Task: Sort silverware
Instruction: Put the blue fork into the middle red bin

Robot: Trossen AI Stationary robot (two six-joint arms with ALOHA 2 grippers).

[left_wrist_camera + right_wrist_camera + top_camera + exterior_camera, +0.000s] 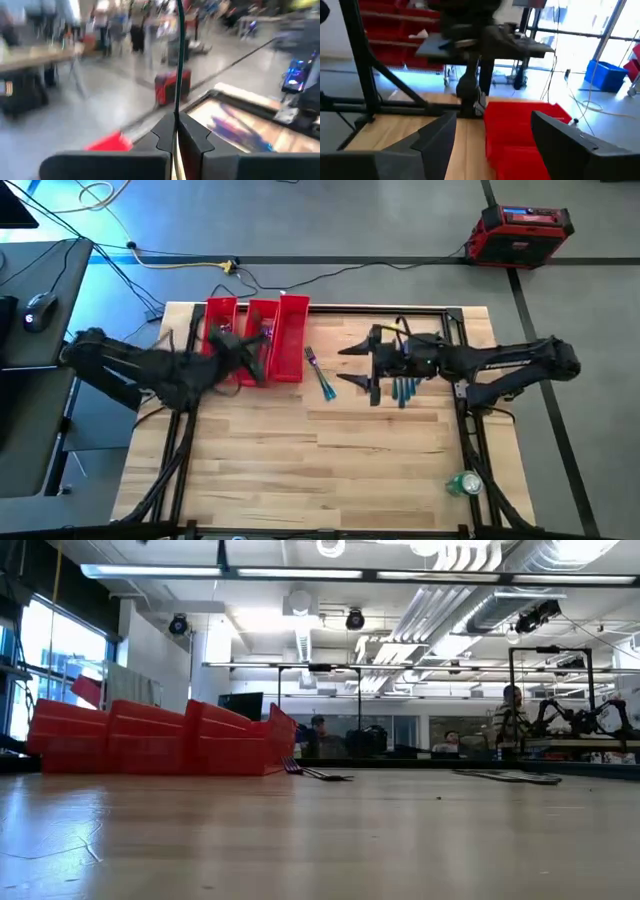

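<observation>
The silverware lies in two loose groups on the wooden table. A fork and a second slim piece rest just right of the red three-compartment tray, long axes running roughly away from the tray's back edge and slanting a little rightward, the fork's tines toward the table's far edge. A cluster of teal-handled pieces lies further right, under the right gripper, roughly parallel, long axes running front to back.

The tray sits at the far left of the table. The left arm covers much of it, so its contents cannot be made out from above; the low view shows only its outer walls.

The left gripper is over the tray's left and middle compartments. Only the left wrist view shows its fingers pressed together on a thin dark upright piece, too blurred to name.

The right wrist view shows the right gripper's fingers spread wide, holding nothing, facing the tray.

The low view shows the fork pair flat beside the tray's corner.
</observation>
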